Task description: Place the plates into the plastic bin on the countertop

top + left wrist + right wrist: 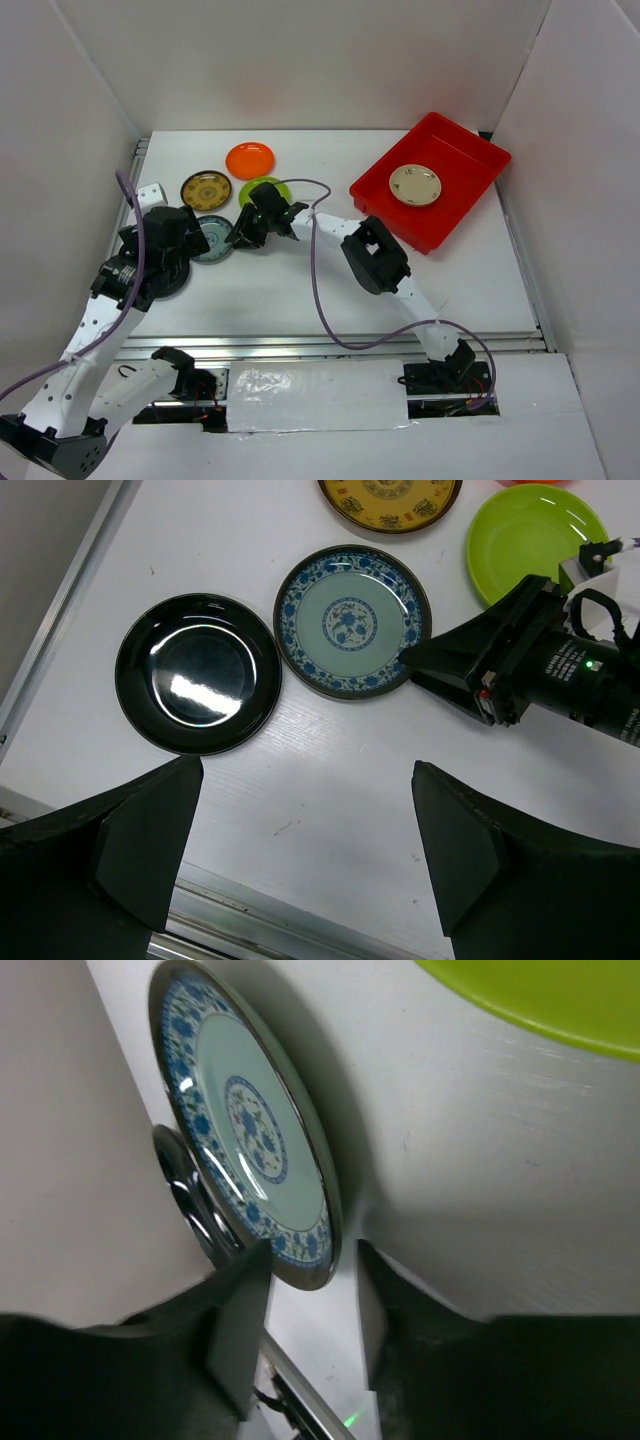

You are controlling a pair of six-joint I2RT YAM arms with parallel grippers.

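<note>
The red plastic bin [470, 150] stands at the back right with one beige plate [415, 185] in it. On the countertop [330, 290] lie an orange plate [250, 158], a brown-gold plate [206, 189], a lime green plate [272, 184] and a teal-blue patterned plate [352, 620]. My right gripper [310, 1305] is closing, low at that patterned plate's right edge, its rim [305, 1265] just at the mouth of the jaws. My left gripper [310, 850] is open and empty, held above the countertop on its left side.
A glossy black plate [198, 672] lies left of the patterned one, under my left arm [160, 250] in the top view. The metal rail [350, 345] runs along the front. White walls close in the sides and back. A purple cable [320, 290] loops over the countertop.
</note>
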